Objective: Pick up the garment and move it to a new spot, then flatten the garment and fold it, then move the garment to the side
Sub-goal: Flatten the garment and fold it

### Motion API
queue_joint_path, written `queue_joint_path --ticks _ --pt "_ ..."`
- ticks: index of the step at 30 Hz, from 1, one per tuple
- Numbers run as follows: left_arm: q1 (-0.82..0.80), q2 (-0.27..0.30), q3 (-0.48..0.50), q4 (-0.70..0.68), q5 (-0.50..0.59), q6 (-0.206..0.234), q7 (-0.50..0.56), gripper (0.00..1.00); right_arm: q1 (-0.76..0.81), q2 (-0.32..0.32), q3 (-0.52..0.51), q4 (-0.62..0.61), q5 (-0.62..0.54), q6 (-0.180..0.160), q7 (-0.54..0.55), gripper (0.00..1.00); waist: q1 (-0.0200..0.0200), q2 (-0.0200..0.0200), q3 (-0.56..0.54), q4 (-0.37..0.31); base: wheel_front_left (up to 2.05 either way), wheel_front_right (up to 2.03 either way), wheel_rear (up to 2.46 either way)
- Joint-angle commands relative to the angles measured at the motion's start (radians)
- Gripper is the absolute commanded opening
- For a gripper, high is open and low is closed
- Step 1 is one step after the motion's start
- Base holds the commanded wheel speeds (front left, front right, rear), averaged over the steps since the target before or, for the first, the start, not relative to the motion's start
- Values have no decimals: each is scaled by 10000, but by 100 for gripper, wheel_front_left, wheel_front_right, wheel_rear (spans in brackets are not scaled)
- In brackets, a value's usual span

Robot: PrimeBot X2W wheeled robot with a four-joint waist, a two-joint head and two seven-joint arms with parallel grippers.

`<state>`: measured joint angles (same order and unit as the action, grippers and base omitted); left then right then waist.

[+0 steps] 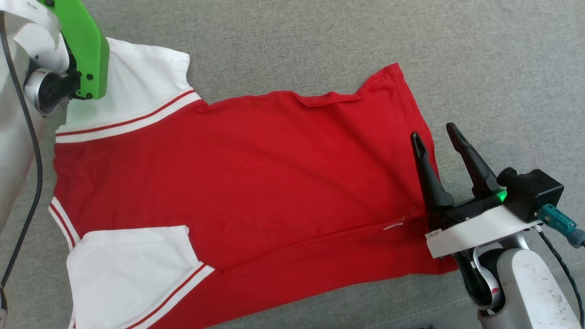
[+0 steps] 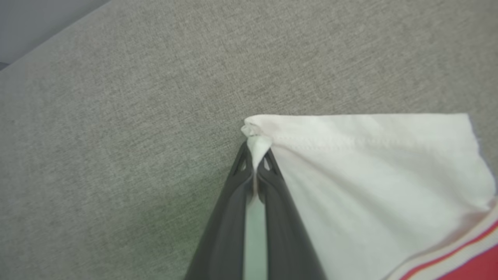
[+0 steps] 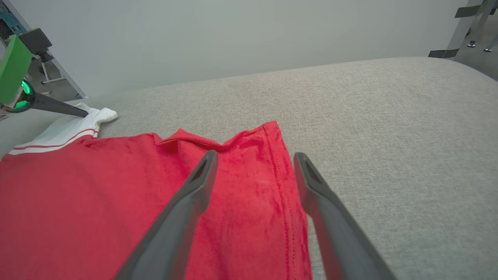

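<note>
Spreading across the grey fabric worktop (image 1: 480,55), the garment (image 1: 256,169) lies plain red side up, running from the left fingers (image 2: 253,175) at one end to the right fingers (image 1: 418,146) at the other. Most of it sits flat, with soft creases through the red body.

Over at the left fingers: they're pressed together, clamped on the corner of a white sleeve (image 2: 369,175). A little bunch of white cloth pokes out past their tips, and the sleeve fans away from them to its striped trim. A green cover (image 1: 89,50) sits on that arm, just behind the fingers.

Now the right fingers: spread well apart, nothing between them. One is over the red cloth, the other over bare worktop, and the stitched hem (image 3: 286,186) runs down the gap. Whether they touch the cloth, I cannot tell.

The other sleeve (image 1: 128,269) lies flat, well apart from both sets of fingers. Just ahead of the right fingertips a small fold (image 3: 194,142) rides up along the garment's edge. Smallest of all, a white tag (image 1: 393,224) lies near the base of the right fingers.
</note>
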<state>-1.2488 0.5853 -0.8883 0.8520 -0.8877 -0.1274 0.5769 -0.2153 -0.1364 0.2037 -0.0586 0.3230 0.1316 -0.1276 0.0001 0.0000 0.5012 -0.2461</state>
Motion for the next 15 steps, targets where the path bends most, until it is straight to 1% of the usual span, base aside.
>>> queue_joint_path --ticks 1,5,9,13,15 --pt "255 -17 61 131 -200 -7 -98 0 -196 -31 -18 25 -14 -9 8 100 -1 0 -114 72 0 0 0" --pt "370 -98 142 101 -431 -20 -513 0 -161 -160 -125 61 -29 -9 100 100 -1 0 -451 213 0 0 0" --pt "606 -179 209 -68 -664 -27 -1010 0 -102 -432 -256 80 -67 -9 389 100 -1 0 -942 455 0 0 0" --pt "956 -333 426 -420 -1013 -24 -1463 0 -117 -915 -335 29 -42 -9 1271 100 -1 0 -1453 781 0 0 0" --pt "1191 -400 456 -691 -1121 7 -1560 0 -187 -1248 -354 32 14 -9 2052 100 -1 0 -1639 984 0 0 0"
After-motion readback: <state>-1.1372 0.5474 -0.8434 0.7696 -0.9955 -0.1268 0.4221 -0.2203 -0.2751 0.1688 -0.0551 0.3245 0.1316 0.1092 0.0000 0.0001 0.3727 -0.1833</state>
